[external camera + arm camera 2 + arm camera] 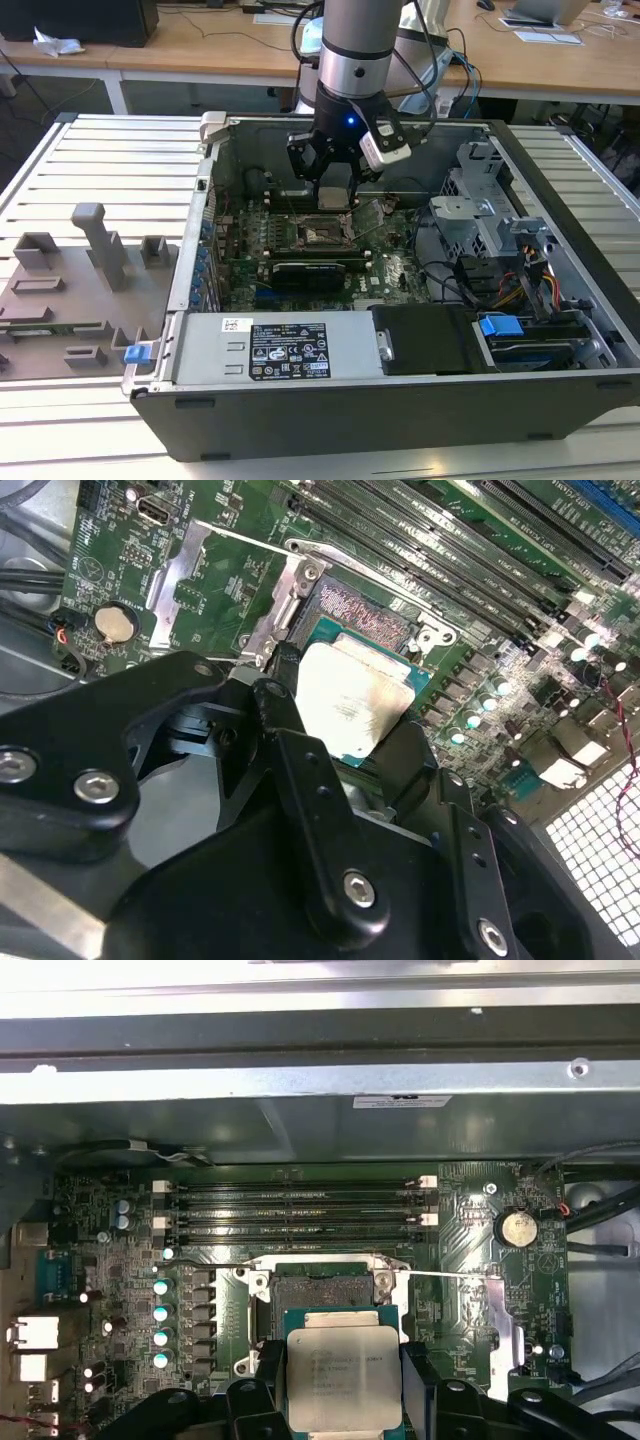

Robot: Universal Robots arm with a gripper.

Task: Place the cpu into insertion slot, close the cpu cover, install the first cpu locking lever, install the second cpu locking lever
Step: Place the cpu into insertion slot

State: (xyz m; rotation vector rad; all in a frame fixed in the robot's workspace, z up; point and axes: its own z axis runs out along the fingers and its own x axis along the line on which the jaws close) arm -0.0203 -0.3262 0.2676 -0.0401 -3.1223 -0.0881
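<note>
My gripper [334, 192] hangs inside the open computer case, just above the green motherboard [390, 272]. It is shut on the cpu [343, 1375], a silvery-beige square chip pinched at two opposite edges by the black fingers [415, 1372]. In the second wrist view the cpu [350, 695] sits between the fingertips [283, 675], held flat a little above the board. The insertion slot [320, 1285] [352, 612] lies uncovered right beside the chip, its dark contact field showing. The cpu cover [495, 1315] [183, 568] is swung open to the side of the slot.
Memory slots [300, 1210] run along one side of the socket, and a coin battery [517, 1227] sits near the cover. A black card [310, 272], the power supply [270, 345] and a drive cage [480, 200] crowd the case. A grey fixture tray [70, 290] lies at the exterior view's left.
</note>
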